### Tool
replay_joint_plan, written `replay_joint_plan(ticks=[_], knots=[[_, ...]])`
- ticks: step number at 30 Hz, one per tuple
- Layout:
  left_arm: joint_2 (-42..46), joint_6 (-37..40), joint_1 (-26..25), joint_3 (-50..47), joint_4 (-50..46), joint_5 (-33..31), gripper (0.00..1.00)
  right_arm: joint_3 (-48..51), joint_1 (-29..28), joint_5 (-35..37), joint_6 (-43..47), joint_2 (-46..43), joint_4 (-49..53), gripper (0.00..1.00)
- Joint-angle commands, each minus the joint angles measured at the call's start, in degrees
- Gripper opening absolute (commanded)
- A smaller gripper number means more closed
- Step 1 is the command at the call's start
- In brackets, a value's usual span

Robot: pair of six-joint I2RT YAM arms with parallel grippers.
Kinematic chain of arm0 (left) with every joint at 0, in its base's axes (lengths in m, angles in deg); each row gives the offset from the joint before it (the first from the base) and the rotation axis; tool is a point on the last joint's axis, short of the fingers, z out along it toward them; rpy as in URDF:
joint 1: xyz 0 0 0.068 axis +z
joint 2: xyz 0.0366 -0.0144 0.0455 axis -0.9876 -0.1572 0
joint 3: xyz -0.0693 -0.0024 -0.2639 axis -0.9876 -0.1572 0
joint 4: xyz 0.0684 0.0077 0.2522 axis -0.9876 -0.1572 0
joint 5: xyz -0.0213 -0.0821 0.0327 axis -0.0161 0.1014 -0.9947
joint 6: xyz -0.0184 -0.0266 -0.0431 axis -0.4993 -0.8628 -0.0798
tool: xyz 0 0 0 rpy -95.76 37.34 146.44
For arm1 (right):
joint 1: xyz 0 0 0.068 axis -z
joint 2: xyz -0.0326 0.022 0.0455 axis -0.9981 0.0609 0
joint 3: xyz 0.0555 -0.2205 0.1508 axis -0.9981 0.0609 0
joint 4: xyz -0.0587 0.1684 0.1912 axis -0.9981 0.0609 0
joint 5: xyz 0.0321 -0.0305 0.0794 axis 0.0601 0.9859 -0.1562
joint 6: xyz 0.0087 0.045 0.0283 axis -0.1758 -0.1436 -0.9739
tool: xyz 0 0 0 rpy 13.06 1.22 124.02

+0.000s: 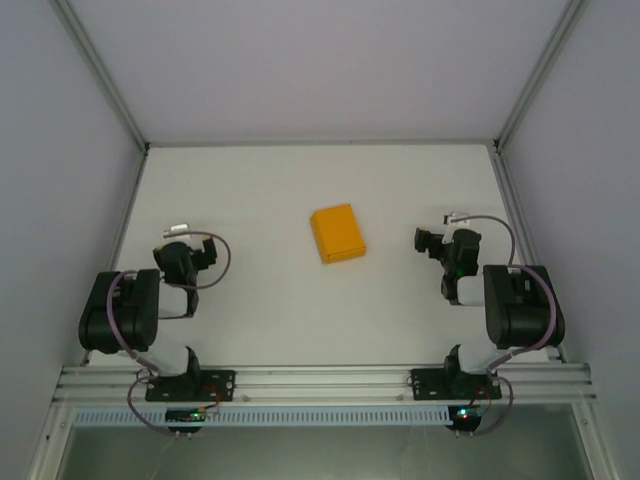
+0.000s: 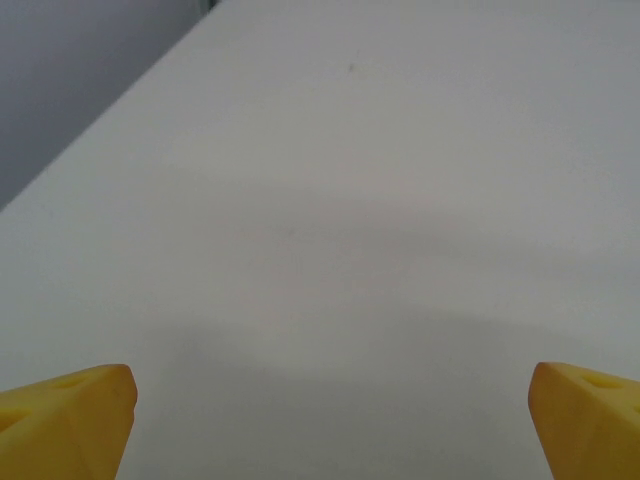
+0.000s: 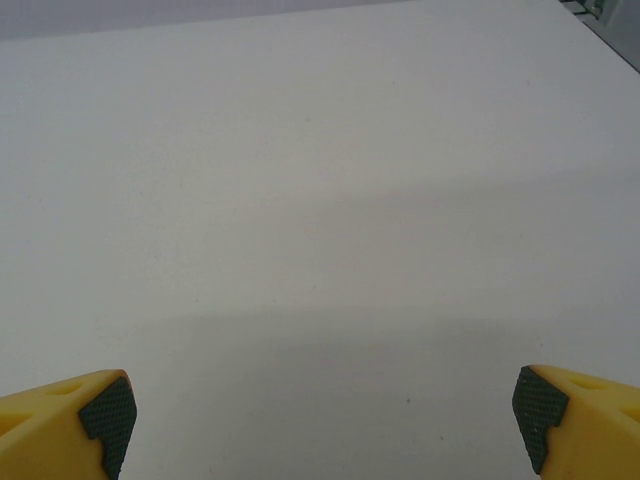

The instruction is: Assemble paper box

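The paper box (image 1: 337, 232) is a small orange-yellow rectangular box lying on the white table (image 1: 300, 310) near its middle, slightly turned. My left gripper (image 1: 192, 243) sits well to the box's left, and my right gripper (image 1: 440, 235) well to its right; neither touches it. In the left wrist view the left gripper (image 2: 331, 420) stands open, its yellow fingertips (image 2: 75, 415) wide apart over bare table. In the right wrist view the right gripper (image 3: 325, 420) is open too, its dark-padded fingertips (image 3: 105, 415) far apart with nothing between them.
Grey walls with aluminium posts (image 1: 95, 75) enclose the table on three sides. An aluminium rail (image 1: 320, 382) along the near edge carries both arm bases. Bare table lies between the grippers and the box.
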Motion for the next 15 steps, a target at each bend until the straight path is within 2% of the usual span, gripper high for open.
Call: replay_joint_plan(ticks=[1, 2, 4, 6, 10, 15], knots=[[-0.12, 0.28, 0.08, 2.84, 3.60, 3.39, 0.99, -0.74, -0.27, 0.91, 0.32, -0.08, -1.22, 0.99], [0.87, 0.19, -0.03, 4.20, -1.01, 3.68, 1.00, -0.77, -0.29, 0.28, 0.43, 0.04, -1.28, 0.99], [-0.40, 0.77, -0.40, 3.64, 2.43, 3.06, 1.00, -1.52, -0.36, -0.34, 0.99, -0.12, 0.70, 0.99], [0.49, 0.55, -0.40, 4.29, -0.40, 2.96, 1.00, -1.33, -0.42, -0.27, 1.12, -0.02, -0.28, 0.99], [0.38, 0.73, -0.40, 4.32, -0.32, 2.93, 1.00, -1.55, -0.46, -1.92, 0.93, 0.04, 0.68, 0.99], [0.10, 1.26, -0.99, 4.65, -0.39, 2.30, 0.99, -1.50, -0.55, -0.45, 1.04, -0.05, 0.19, 0.99]])
